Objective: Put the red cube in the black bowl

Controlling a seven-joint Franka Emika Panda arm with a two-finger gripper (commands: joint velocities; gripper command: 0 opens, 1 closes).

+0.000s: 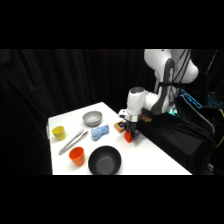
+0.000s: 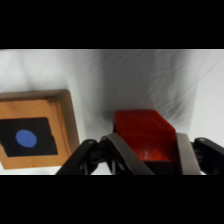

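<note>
Red cube (image 2: 145, 136) half hidden between closed fingers (image 2: 120, 152).

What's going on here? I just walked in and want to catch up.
The white arm's claw is down on the table with the red cube between its fingers, right beside an orange-brown block with a dark top. The black bowl sits empty at the table's near edge. The fingers already clamp the cube.

Red cube (image 2: 144, 134) smooth, glossy; block (image 2: 35, 129) wooden, matt; black bowl (image 1: 104, 161) matt.
</note>
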